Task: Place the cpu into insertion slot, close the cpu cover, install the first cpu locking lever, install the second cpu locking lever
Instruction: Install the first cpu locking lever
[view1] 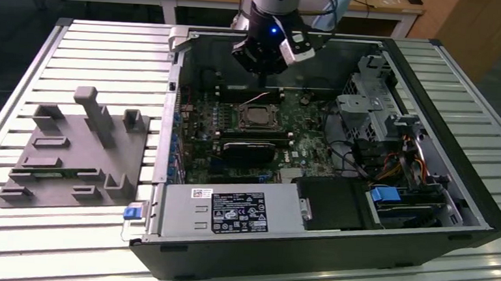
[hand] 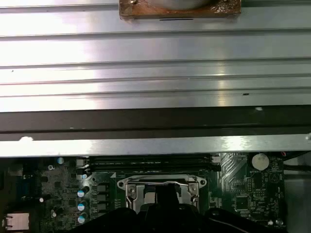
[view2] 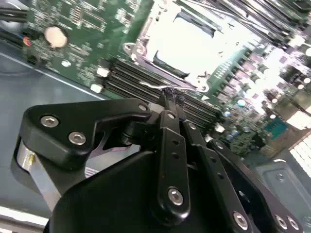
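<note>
While the gripper (view2: 171, 96), fingers (view2: 170, 124) together, hangs near the cpu cover (hand: 129, 190), that thin metal plate looks light and stiff, best pressed at its rim.

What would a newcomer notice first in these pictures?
The open computer case on the slatted table stands out, with the gripper hanging inside it, just above the socket on the green board. On the exterior view's left, a grey fixture sits on the table beside the case.

A lab: open computer case (view1: 313, 265) on slatted aluminium table (view1: 90, 55).
</note>
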Available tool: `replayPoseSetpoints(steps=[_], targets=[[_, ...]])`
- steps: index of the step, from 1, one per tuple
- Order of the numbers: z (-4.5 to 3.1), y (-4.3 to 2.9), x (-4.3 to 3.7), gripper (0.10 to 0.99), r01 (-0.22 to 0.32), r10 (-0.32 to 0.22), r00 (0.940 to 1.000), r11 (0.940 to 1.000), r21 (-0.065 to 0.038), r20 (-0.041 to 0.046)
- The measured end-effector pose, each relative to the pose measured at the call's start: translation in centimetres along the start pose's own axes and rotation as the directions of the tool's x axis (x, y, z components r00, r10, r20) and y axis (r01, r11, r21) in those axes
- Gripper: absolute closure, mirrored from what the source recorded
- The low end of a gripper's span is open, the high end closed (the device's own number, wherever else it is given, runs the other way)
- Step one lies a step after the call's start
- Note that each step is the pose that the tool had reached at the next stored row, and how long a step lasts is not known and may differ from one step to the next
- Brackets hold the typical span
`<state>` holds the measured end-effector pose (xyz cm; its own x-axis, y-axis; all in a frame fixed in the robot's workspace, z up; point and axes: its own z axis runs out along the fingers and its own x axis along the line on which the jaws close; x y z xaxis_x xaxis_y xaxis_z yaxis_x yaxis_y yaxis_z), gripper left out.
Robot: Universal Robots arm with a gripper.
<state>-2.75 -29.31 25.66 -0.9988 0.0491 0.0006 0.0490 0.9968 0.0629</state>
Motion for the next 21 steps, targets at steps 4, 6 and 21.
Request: replayPoseSetpoints(steps=[4, 6, 21], targets=[[0.02, 0.08, -1.27, 0.969, 0.0, 0.0, 1.0, 1.0, 0.0, 0.0], [0.04, 0.13, -1.89, 0.969, 0.0, 0.0, 1.0, 1.0, 0.0, 0.0], [-1.9, 0.39, -3.86, 0.969, 0.0, 0.0, 1.0, 1.0, 0.0, 0.0]])
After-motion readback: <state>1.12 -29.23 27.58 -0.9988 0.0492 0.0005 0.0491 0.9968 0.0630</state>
